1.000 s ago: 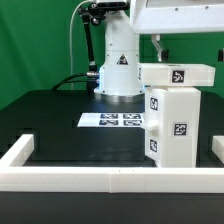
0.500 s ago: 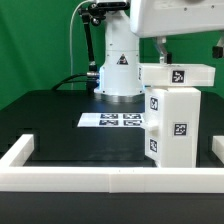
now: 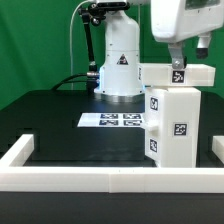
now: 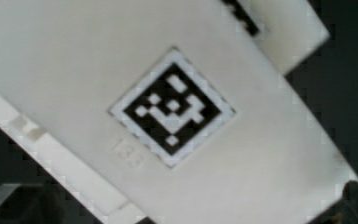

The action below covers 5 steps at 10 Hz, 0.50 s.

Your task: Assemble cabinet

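Note:
The white cabinet body [image 3: 172, 125] stands upright at the exterior view's right, with square tags on its front and side. A flat white top panel [image 3: 155, 75] with a tag lies across its top. My gripper [image 3: 188, 60] hangs directly over that panel, its dark fingers [image 3: 178, 66] reaching down to the panel's top face. In the wrist view the tagged white panel [image 4: 176, 105] fills the picture, close under my gripper [image 4: 190, 205]. Dark fingertips [image 4: 12, 205] show only at the two lower corners, wide apart, with nothing between them.
The marker board [image 3: 112, 120] lies flat on the black table, left of the cabinet. A low white border wall [image 3: 100, 178] runs along the front and sides. The robot's white base [image 3: 120, 65] stands behind, with a green backdrop.
My gripper has turned in place, and the fingers still sit over the top panel. The cabinet has not moved.

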Each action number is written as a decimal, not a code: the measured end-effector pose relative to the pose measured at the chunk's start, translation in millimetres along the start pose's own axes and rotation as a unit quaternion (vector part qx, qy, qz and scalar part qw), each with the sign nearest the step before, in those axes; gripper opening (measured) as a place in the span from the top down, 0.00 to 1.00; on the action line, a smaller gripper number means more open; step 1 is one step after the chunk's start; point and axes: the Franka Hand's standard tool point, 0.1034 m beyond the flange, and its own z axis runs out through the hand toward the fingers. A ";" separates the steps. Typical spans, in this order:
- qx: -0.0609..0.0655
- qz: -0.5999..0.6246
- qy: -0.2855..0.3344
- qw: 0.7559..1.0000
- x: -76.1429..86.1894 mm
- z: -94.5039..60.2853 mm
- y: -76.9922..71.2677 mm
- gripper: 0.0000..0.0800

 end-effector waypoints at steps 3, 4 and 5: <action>-0.001 -0.172 -0.019 0.985 -10.5 5.6 0.7 0.00; -0.001 -0.230 -0.023 0.973 -13.3 6.1 1.9 0.00; 0.000 -0.302 -0.028 0.953 -17.2 6.8 3.7 0.00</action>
